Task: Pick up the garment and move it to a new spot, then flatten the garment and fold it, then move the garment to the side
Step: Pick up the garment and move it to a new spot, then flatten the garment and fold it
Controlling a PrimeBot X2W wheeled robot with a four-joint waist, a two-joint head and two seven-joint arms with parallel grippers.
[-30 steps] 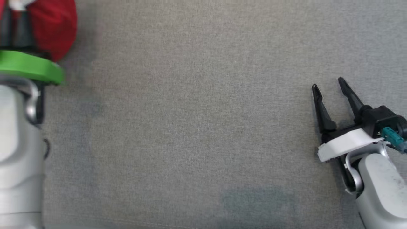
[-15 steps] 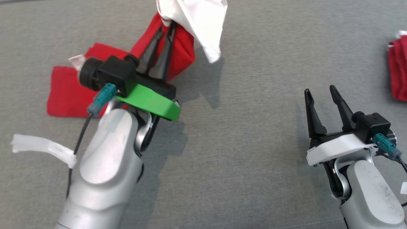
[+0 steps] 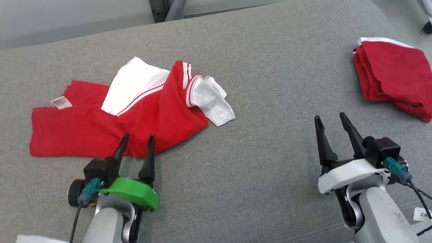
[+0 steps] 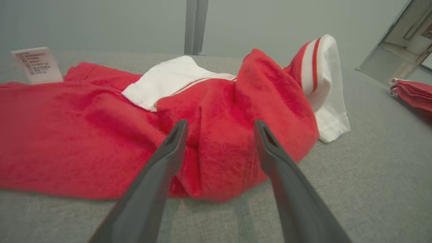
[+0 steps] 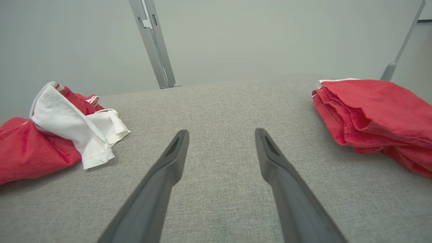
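I read the left gripper (image 3: 138, 135) as follows: its two long dark fingers (image 4: 158, 168) are spread apart with nothing clamped between them, and the tips point at the near hem of the crumpled red knit T-shirt with white sleeves (image 3: 84, 131). In the left wrist view the red cloth bulges up just ahead of the gap. I cannot tell whether the tips touch the fabric. Behind these fingers sit a black block and a green wrist plate (image 3: 131, 192). The right gripper (image 3: 330, 117) also has its fingers spread and empty, held over bare surface well apart from any cloth. A white wrist plate (image 3: 347, 170) sits behind it. The T-shirt lies on the left half of the grey woven-fabric work surface (image 3: 263, 101). Its red body stretches toward the left edge, one white sleeve is folded over the top, and the other white sleeve, with red and white striped trim, trails toward the middle. A white printed care label (image 3: 61, 102) stands out of the cloth on the side toward the left edge. A second red garment, folded into a thick stack (image 3: 395, 74), rests at the far right corner. A grey metal post (image 5: 153, 44) rises beyond the far edge.
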